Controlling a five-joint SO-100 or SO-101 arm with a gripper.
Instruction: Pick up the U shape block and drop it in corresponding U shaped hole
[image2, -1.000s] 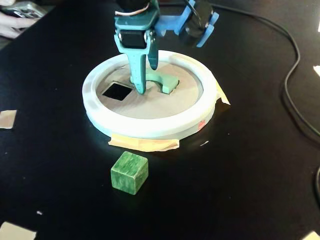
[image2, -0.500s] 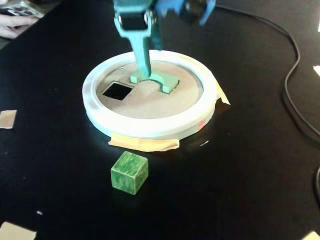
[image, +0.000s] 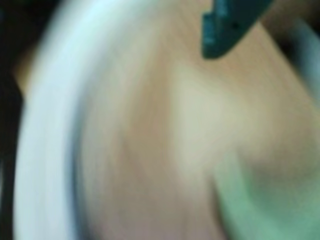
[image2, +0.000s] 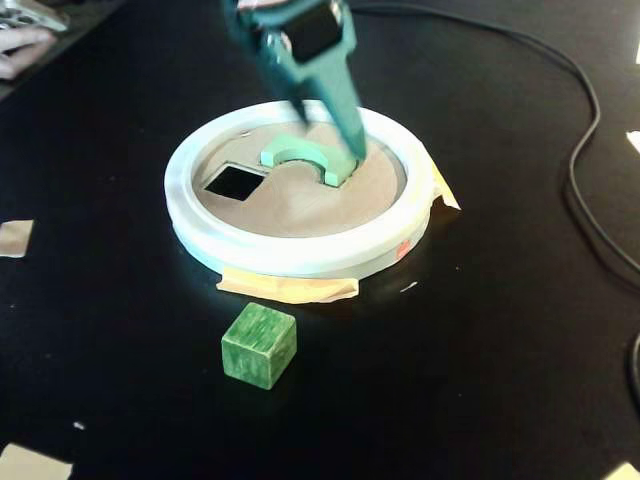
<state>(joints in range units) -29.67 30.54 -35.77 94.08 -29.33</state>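
In the fixed view the pale mint-green U shape block (image2: 300, 154) lies flat on the tan disc (image2: 310, 205), which is ringed in white. It lies where the U shaped hole is, so the block hides that hole. My gripper (image2: 325, 135) hangs just above the block with its jaws spread. The long right fingertip (image2: 352, 148) is at the block's right end, and the left finger is blurred. The wrist view is smeared by motion. It shows one dark teal fingertip (image: 225, 30), the white ring (image: 45, 140) and a pale green smear at the lower right.
A square cutout (image2: 232, 181) lies left of the block in the disc. A darker green cube (image2: 258, 345) sits on the black table in front of the disc. A black cable (image2: 585, 150) runs along the right. Tape scraps lie at the edges, and a hand (image2: 20, 50) shows at the far left.
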